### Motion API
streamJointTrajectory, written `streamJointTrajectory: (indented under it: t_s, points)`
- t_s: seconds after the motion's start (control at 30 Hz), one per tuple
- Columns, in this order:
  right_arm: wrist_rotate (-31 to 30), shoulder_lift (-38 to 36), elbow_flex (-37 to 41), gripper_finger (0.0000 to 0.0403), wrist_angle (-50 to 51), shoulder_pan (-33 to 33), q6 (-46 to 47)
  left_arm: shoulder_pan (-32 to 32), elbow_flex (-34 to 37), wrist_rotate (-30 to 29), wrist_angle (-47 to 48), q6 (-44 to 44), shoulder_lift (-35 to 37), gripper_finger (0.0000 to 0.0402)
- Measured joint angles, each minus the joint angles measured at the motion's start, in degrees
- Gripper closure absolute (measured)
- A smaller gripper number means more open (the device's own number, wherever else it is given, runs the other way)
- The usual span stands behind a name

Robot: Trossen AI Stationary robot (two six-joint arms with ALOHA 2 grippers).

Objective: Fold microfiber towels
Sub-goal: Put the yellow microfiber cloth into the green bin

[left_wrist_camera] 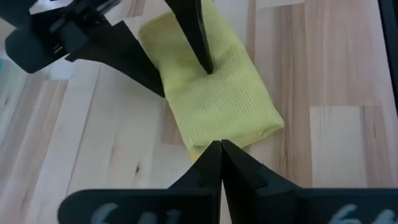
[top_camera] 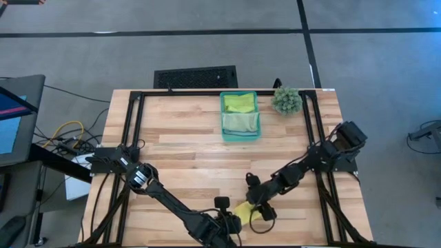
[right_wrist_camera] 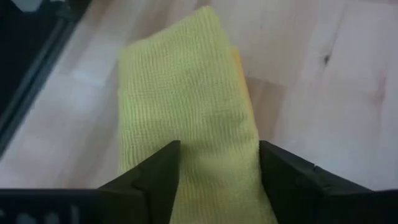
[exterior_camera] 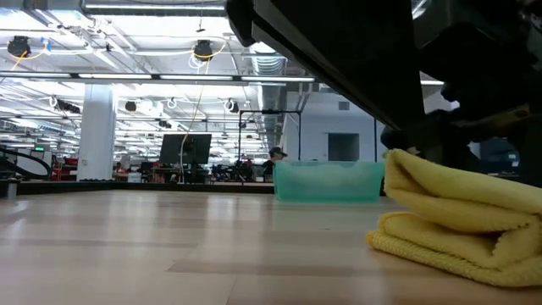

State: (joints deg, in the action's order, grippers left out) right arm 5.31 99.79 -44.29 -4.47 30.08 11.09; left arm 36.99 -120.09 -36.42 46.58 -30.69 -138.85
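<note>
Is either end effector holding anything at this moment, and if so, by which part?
Nothing is held. The right end effector stands open over the folded yellow towel; the left end effector is shut at the towel's edge, gripping nothing.

Yellow towel point(right_wrist_camera: 186, 124): ribbed matt cloth. Table point(top_camera: 179, 138): smooth pale wood. Bin point(top_camera: 240, 127): translucent plastic.

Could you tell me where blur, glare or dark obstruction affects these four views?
Low view: a dark arm fills the upper right, bright ceiling lights glare; the yellow towel is near and soft. Right wrist view: the table looks blurred. Left wrist view: towel weave fairly crisp. High view: evenly lit.
</note>
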Motion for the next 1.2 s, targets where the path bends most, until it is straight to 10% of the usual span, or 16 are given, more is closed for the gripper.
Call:
streamJointTrajectory:
  t_s: [0.57,0.97,1.2]
  points:
    - [-2.3,2.8,-0.2,0.0382,0.5,1.2,-1.9,1.1,0.0,-0.5,4.2,-1.2,0.0,0.0401]
    - [-17.0,-8.9,0.2,0.0383,13.5,2.4,-2.1,9.4,-0.1,-14.3,33.7,-33.6,0.3,0.0401]
    - [-21.6,-18.1,0.2,0.0379,16.6,2.4,-3.7,10.1,-0.1,-18.1,35.5,-36.7,0.4,0.0401]
